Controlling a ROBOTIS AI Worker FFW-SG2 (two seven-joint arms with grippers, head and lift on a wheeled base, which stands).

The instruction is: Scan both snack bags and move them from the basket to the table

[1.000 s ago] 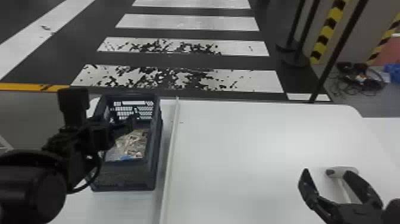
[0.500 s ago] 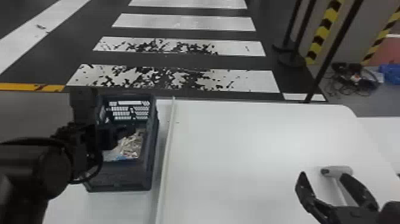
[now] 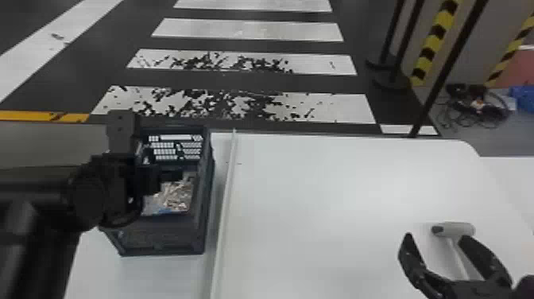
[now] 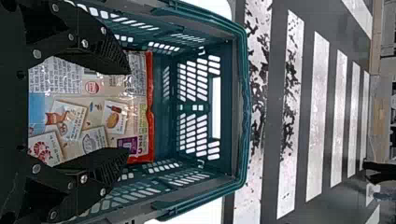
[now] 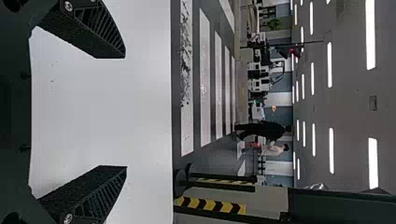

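White stripes (image 3: 246, 30) are crossing the dark floor (image 3: 222, 43) beyond the far edge of the table (image 3: 337, 179), the nearer ones showing black patches. A yellow line (image 3: 24, 116) is running beyond the left end of that edge. Past the far right corner, black posts (image 3: 447, 67) are standing before a grey wall (image 3: 476, 47) and cables (image 3: 476, 107) are lying tangled. Lamps (image 5: 370, 35) are glowing along the ceiling (image 5: 345, 107).

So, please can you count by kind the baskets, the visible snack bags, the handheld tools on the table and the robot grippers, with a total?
Basket: 1
Visible snack bag: 1
Handheld tool: 1
Left gripper and right gripper: 2
Total: 5
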